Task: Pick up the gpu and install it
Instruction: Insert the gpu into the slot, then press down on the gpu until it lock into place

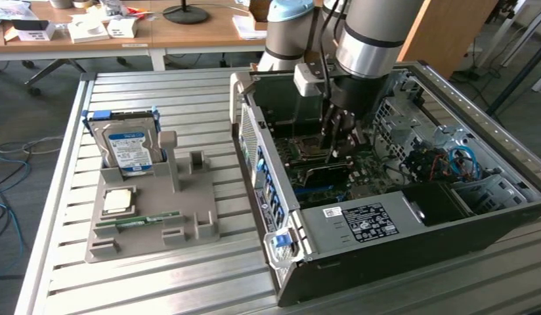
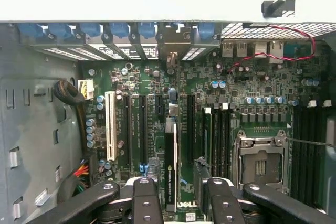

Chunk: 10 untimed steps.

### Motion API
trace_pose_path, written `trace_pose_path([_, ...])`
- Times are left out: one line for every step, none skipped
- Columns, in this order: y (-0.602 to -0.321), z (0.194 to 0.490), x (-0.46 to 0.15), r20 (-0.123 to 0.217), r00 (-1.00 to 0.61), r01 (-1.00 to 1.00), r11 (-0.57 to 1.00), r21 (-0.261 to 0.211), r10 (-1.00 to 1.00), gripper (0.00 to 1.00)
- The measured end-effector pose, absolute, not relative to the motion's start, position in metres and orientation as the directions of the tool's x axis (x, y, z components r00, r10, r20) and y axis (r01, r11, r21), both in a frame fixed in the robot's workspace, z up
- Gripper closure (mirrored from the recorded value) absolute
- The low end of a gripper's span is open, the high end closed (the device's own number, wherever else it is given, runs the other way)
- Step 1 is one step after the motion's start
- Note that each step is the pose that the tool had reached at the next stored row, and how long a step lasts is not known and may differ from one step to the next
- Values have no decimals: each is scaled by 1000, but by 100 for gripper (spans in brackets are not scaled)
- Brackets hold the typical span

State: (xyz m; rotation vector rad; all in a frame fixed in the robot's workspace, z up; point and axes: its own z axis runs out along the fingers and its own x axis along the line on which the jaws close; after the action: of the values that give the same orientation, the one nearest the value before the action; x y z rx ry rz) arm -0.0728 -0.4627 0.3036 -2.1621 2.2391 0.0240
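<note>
Nearest, between the sides of the gripper (image 2: 178, 203): the gpu (image 2: 171, 166), edge-on. Upright in one of the motherboard (image 2: 247, 103) slots inside the computer case (image 1: 341, 262), upper middle of the exterior view. Seemingly not gripped.

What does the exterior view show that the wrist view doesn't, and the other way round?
Exterior view adds: the grey tray on the slatted table, holding a hard drive and a green memory stick, plus the arm reaching into the computer case. Wrist view adds: the graphics card edge-on among the board's slots, a white slot, a red-and-black wire. Both: the hand over the motherboard and the processor socket.
</note>
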Motion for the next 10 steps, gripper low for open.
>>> trace_pose_path([-463, 304, -73, -32, -35, -999, 35, -9, -999, 60])
trace_pose_path([-463, 304, -73, -31, -35, -999, 35, -9, -999, 60])
trace_pose_path([-463, 304, -73, -31, -35, -999, 35, -9, -999, 60])
trace_pose_path([-463, 305, -73, -31, -35, -999, 35, -9, -999, 60])
trace_pose_path([-463, 305, -73, -31, -35, -999, 35, -9, -999, 60])
trace_pose_path([-463, 305, -73, -31, -35, -999, 35, -9, -999, 60])
trace_pose_path([-463, 305, -73, -31, -35, -999, 35, -9, -999, 60])
trace_pose_path([-463, 305, -73, -31, -35, -999, 35, -9, -999, 60])
trace_pose_path([-463, 305, -73, -31, -35, -999, 35, -9, -999, 60])
trace_pose_path([-463, 305, -73, -31, -35, -999, 35, -9, -999, 60])
